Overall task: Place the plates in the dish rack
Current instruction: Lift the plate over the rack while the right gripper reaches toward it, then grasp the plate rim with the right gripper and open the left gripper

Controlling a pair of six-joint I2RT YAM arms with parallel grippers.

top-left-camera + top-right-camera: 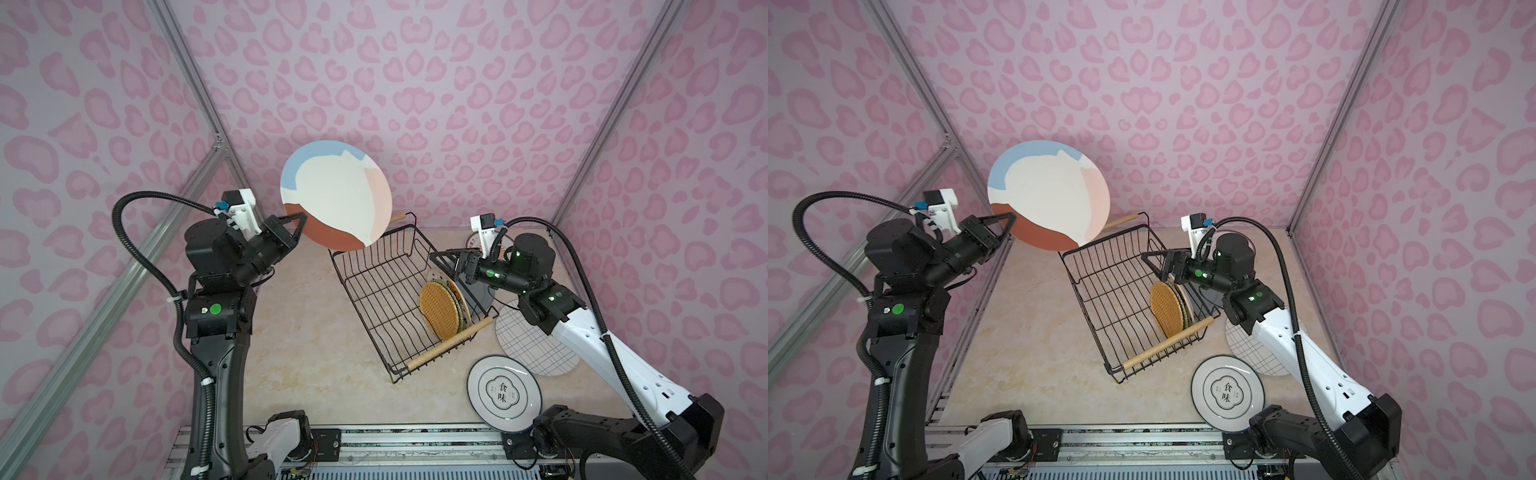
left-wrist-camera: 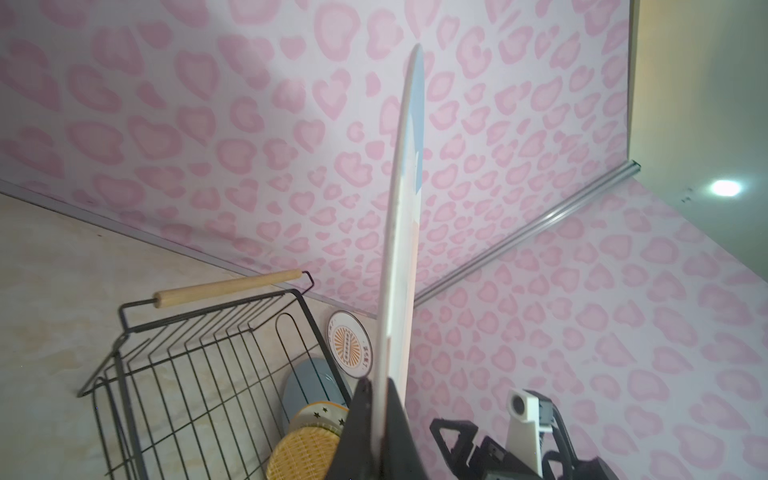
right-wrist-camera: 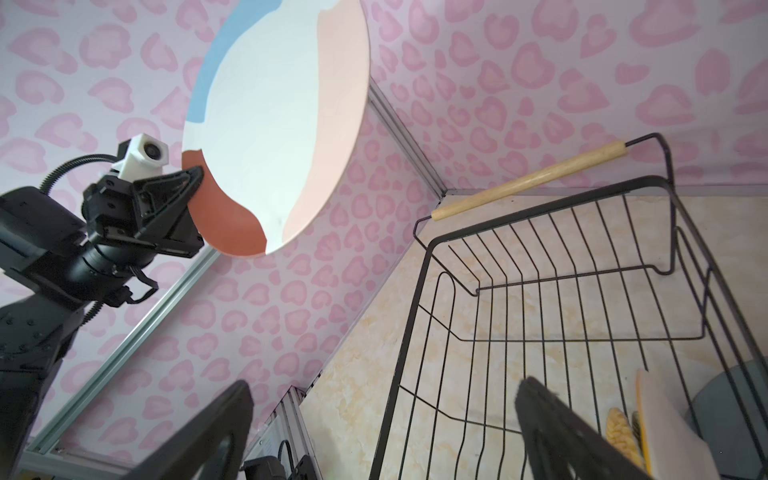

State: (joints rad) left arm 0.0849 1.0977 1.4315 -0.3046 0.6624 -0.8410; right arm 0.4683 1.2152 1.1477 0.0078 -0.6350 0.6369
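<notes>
**Left fingers** [image 1: 303,224]: clamped on the rust-coloured rim of the patch plate [image 1: 336,195].
- The plate is white with blue, peach and rust patches.
- It is held on edge and high, with its face toward both top views.
- It hangs clear above the far left corner of the rack [image 1: 374,249] and shows edge-on in the left wrist view.

**Right fingers** [image 1: 441,265]: spread wide with nothing between them. They are level over the rack's right wall, tips pointing toward the patch plate.

**Rack:** black wire, set askew on the desk [image 1: 299,332].
- One wooden handle [image 1: 451,342] lies toward the front, the far handle [image 3: 528,180] toward the back wall.
- Contents: plates standing on edge, packed into the near right corner.
- The woven plate [image 1: 440,309] is foremost, with the star plate [image 2: 320,411] behind it. The other edges in the pack are too close to count.
- The wire floor from the pack to the far handle is open.

**Desk, outside the rack:**
- The grey plate [image 2: 309,382] lies flat just beside the right wall, under the right wrist.
- The sunburst plate [image 2: 348,345] is by the back wall.
- The grid plate [image 1: 519,345] is right of the near handle, partly under the right forearm.
- The character plate [image 1: 503,392] is at the front edge, just beside the grid plate.
- There is open desk left of the rack.

**Left arm:** lower link upright, elbow high, wrist angled up toward the back wall.

**Right arm:** white link slanting in over the grid plate, wrist bent level.
</notes>
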